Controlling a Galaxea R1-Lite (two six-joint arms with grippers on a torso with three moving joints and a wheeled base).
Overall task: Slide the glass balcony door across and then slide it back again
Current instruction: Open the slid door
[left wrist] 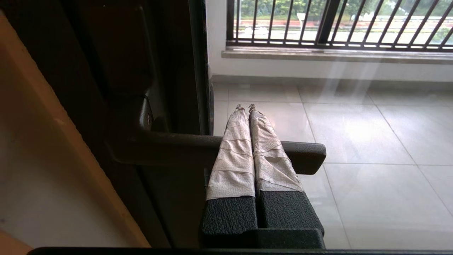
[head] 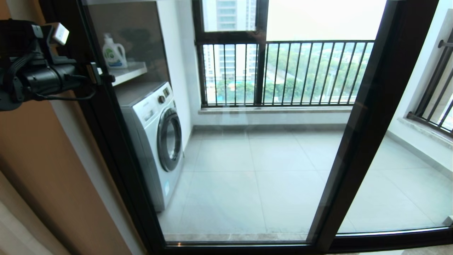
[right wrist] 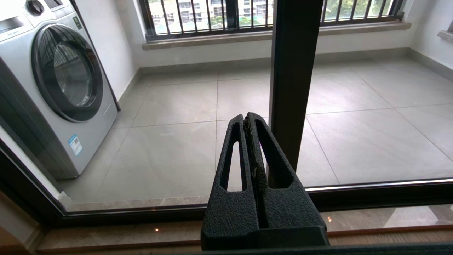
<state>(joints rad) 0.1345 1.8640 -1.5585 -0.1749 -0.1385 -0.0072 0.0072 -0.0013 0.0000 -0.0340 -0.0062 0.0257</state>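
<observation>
Head view — door: the glass balcony door [head: 247, 141] fills the frame, its left upright close to the orange-tan wall [head: 39, 166] and its right upright slanting down past the middle of the pane.
Head view — left arm: the left gripper [head: 101, 76] reaches from beside the wall to the door's left upright, high up, at the latch handle.
Head view — beyond the door: a washing machine [head: 155, 141] stands just behind the left upright, a detergent bottle [head: 114, 52] on the shelf [head: 129, 72] above it; the barred railing [head: 283, 72] runs along the far side of the tiled balcony floor [head: 254, 177].

Left wrist view — handle: the dark latch handle [left wrist: 212, 148] juts out from the door's upright across the glass.
Left wrist view — grip: the left gripper [left wrist: 246, 108] has its two tape-wrapped fingers [left wrist: 233, 156] pressed together with no gap; they lie across the handle, crossing it near its free end — nothing is pinched between them.

Right wrist view — right arm: the right gripper [right wrist: 247, 122] hangs low, near the door's bottom rail [right wrist: 371, 193], just beside the door's right upright [right wrist: 293, 81] and short of the glass.
Right wrist view — grip: its fingers are closed flat against each other, empty.
Right wrist view — beyond the door: the washing machine [right wrist: 53, 78] sits behind the glass.
</observation>
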